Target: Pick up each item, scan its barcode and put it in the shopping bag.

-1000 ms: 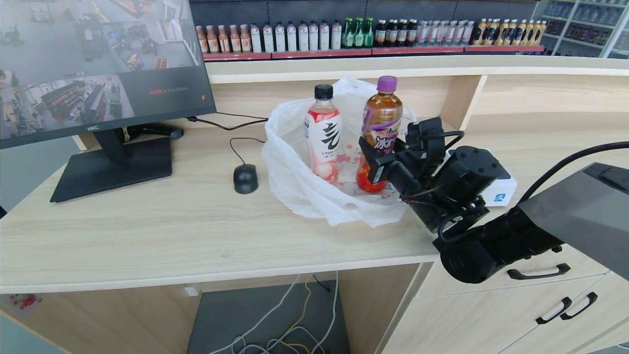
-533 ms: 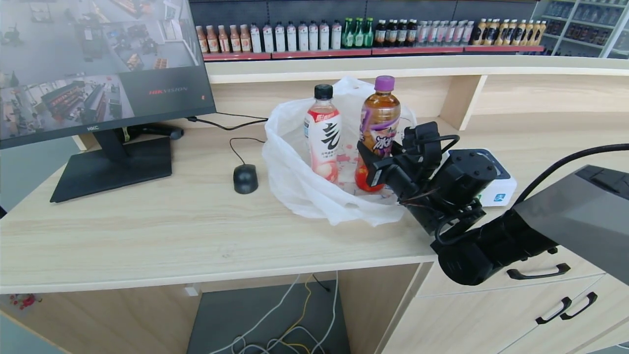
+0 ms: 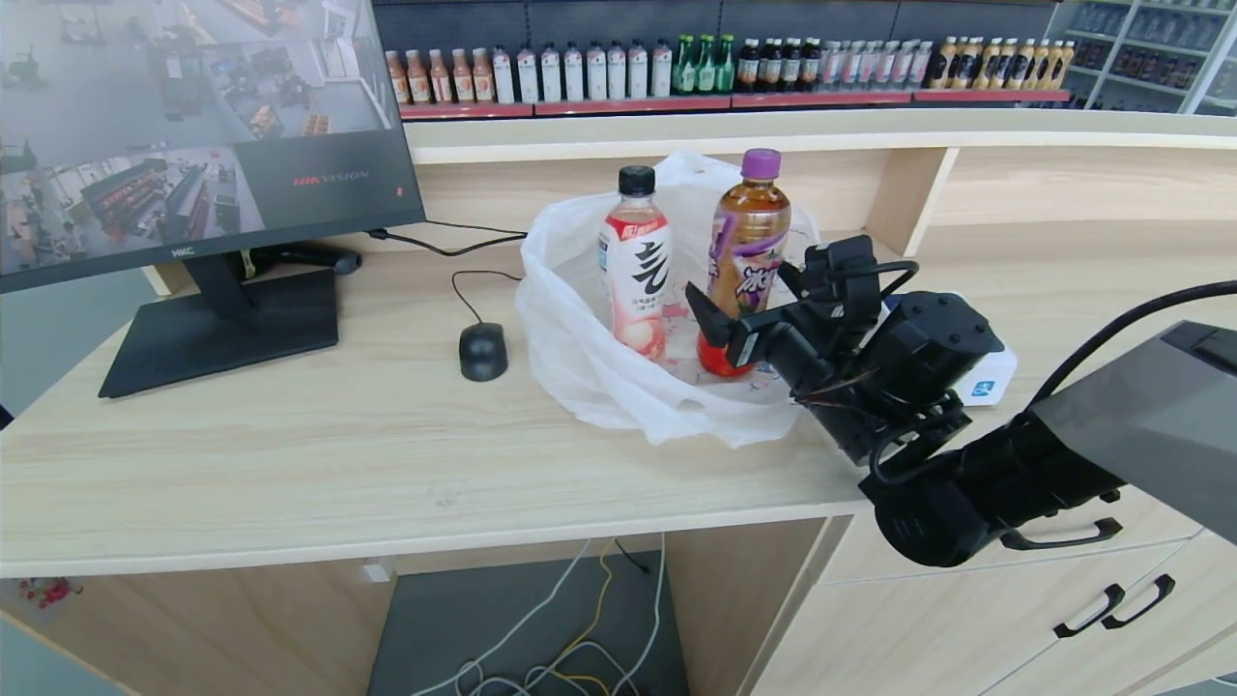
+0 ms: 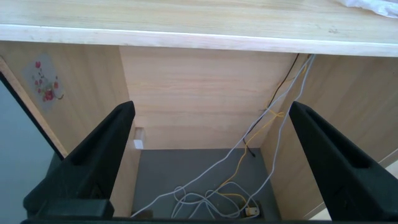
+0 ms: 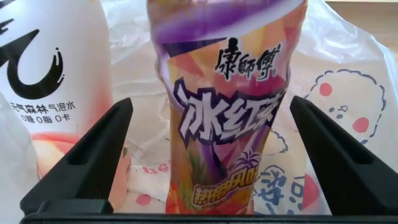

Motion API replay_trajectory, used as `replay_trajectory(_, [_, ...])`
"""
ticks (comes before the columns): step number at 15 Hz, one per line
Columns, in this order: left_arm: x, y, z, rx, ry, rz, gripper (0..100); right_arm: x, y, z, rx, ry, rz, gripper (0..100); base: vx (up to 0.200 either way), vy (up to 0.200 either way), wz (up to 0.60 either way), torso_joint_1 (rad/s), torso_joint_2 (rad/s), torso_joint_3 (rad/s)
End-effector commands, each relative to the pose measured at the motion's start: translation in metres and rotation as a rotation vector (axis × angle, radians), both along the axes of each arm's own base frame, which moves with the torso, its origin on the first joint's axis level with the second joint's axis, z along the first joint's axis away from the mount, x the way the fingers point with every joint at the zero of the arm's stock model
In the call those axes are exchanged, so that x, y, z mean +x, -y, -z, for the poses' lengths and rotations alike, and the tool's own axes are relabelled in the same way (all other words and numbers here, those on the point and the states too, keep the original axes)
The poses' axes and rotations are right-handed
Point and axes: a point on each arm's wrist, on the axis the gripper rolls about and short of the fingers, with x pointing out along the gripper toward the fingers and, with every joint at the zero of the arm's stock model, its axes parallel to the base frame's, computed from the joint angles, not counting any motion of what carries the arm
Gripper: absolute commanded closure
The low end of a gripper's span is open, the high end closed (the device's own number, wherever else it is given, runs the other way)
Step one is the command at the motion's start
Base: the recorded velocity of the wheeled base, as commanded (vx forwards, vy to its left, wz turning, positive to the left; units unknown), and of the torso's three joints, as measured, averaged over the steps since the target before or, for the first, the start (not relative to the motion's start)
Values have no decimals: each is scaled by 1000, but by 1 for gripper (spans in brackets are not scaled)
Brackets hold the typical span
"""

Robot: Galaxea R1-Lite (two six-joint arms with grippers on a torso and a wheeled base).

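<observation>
**Tea bottle (image 3: 746, 253) upright in the shopping bag (image 3: 589, 372), right gripper (image 3: 742, 302) spread around it**

The tea bottle stands with its long axis vertical. Its purple cap points up and its red base rests on the bag's floor. In the right wrist view its label (image 5: 227, 118) faces the camera squarely.

The bottle occupies the bag's right half. A pink bottle (image 3: 636, 275) with a black cap stands just beside it on the left, also upright with its cap up. The two bottles are close, with a narrow strip of white bag showing between them. The bag's front is slumped low, but its back wall stands up nearly to the bottles' caps.

The right gripper is level with the lower half of the tea bottle. Its fingers (image 5: 99, 155) are parted wider than the bottle, one on each side. A clear gap shows on the pink bottle's side. On the other side, contact cannot be determined.

The left gripper (image 4: 211, 109) hangs higher than the counter top, jaws wide apart and holding nothing. It faces the recess under the counter, where loose cables (image 4: 249, 162) lie.

The bag sits on a light wooden counter (image 3: 338, 445). A black mouse (image 3: 482, 351) lies near the bag on its left. A monitor (image 3: 184, 126) stands farther left. A white box (image 3: 988, 379) sits to the bag's right, partly hidden behind the right arm. A shelf of bottles (image 3: 715, 66) runs along the back wall.
</observation>
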Motion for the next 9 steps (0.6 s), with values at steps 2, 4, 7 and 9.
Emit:
replay_trajectory(2, [0,0,0,0,1,-1,0,-22,13,-25,36,30,1,0,0,0,0,0,0,0])
replay_trajectory(4, [0,0,0,0,1,-1,0,-42,28,-38,72,22,25,0,0,0,0,0,0,0])
replay_trajectory(7, [0,0,0,0,1,-1,0,-74,62,-54,97,34,79,0,0,0,0,0,0,0])
replay_trajectory(9, [0,0,0,0,1,-1,0,-110,97,-61,100,48,142,0,0,0,0,0,0,0])
